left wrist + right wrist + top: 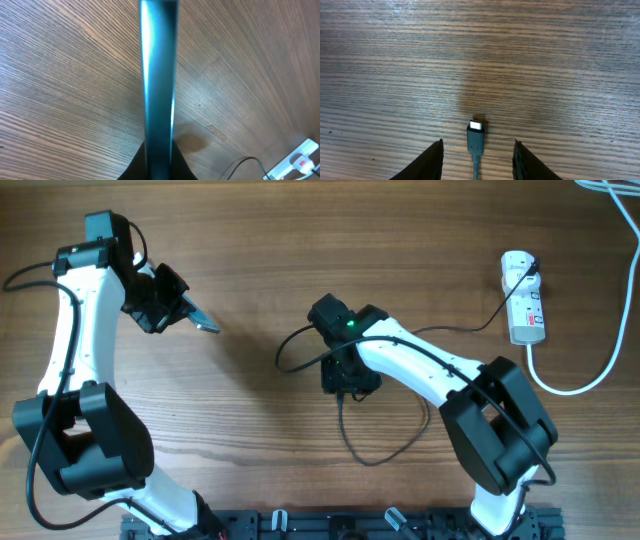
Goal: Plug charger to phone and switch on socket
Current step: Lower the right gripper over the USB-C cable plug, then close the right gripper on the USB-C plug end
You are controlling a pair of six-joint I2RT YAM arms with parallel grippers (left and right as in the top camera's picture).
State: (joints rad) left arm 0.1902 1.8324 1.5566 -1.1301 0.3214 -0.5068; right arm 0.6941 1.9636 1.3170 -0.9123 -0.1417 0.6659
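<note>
My left gripper (185, 305) is shut on the phone (205, 321) and holds it off the table at the left. In the left wrist view the phone (159, 90) shows edge-on as a tall teal strip between the black fingers (137, 170). The charger, a thin black cable (372, 463), loops across the middle of the table. Its metal-tipped plug (476, 134) lies flat on the wood between the fingers of my right gripper (478, 143), which is open, with a gap on each side of the plug. The white socket (525, 298) lies at the far right with a black plug in it.
A thicker white cable (590, 385) curves from the socket toward the right edge and the top right corner. The socket (300, 162) and a bit of black cable (240, 162) show at the lower right of the left wrist view. A black rail (330, 525) runs along the table's front edge.
</note>
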